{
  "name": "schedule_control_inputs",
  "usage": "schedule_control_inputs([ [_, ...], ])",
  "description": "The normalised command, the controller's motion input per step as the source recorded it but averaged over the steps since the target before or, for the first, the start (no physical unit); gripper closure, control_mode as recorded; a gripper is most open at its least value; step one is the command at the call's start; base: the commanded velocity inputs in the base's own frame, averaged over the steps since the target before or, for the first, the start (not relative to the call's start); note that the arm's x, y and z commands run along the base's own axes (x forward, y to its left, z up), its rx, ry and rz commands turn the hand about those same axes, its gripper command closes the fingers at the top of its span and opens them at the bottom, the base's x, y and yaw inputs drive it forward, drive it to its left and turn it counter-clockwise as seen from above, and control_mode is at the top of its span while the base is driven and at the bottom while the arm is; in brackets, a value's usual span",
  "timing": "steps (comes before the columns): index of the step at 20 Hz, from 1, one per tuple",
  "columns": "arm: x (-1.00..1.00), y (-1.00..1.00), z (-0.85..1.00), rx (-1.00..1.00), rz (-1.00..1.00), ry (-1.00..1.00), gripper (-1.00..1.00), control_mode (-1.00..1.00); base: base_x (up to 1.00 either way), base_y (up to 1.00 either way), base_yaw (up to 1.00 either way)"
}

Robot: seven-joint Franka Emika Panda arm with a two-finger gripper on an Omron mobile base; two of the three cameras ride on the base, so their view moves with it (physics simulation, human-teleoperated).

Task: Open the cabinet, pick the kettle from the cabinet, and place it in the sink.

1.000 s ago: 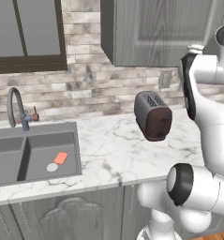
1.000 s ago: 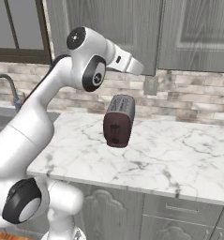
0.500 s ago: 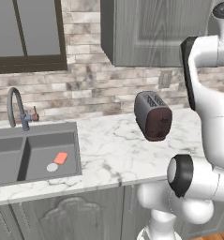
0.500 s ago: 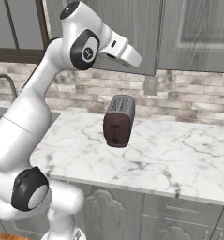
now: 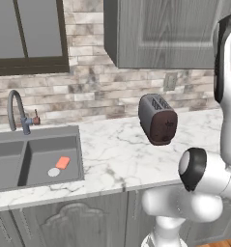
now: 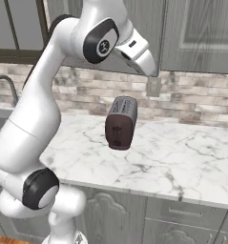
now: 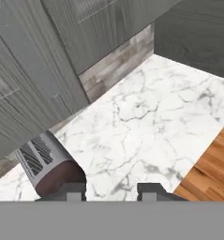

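Note:
The grey wood-grain cabinet (image 5: 175,34) (image 6: 201,33) hangs above the marble counter with its doors shut. In the hand view its door panels (image 7: 38,61) fill the upper left. The kettle is hidden. The dark double-basin sink (image 5: 39,159) with its curved faucet (image 5: 15,108) lies at the counter's left end. My gripper (image 7: 111,191) is open, its two tips apart with nothing between them, looking down past the cabinet's lower edge at the counter. My arm's wrist (image 6: 134,50) is raised in front of the cabinet's bottom edge.
A dark grey-and-maroon toaster (image 5: 158,120) (image 6: 121,123) (image 7: 48,164) stands on the counter below the cabinet. A small orange item (image 5: 62,162) lies in the right basin. A dark-framed window (image 5: 30,34) is above the sink. Wood floor (image 7: 212,164) shows past the counter's end.
My arm has risen, and the wrist has swung up and to the right toward the cabinet's lower edge. The toaster and sink have not moved.

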Motion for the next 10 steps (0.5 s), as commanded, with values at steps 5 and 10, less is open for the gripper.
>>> schedule_control_inputs([
  [5,-0.15,-0.40,0.00,0.19,0.00,0.00,-1.00,-1.00,0.00,0.00,0.00],
  [10,-0.23,-0.33,-0.14,0.28,0.00,-0.08,-1.00,-1.00,0.00,0.00,0.00],
])
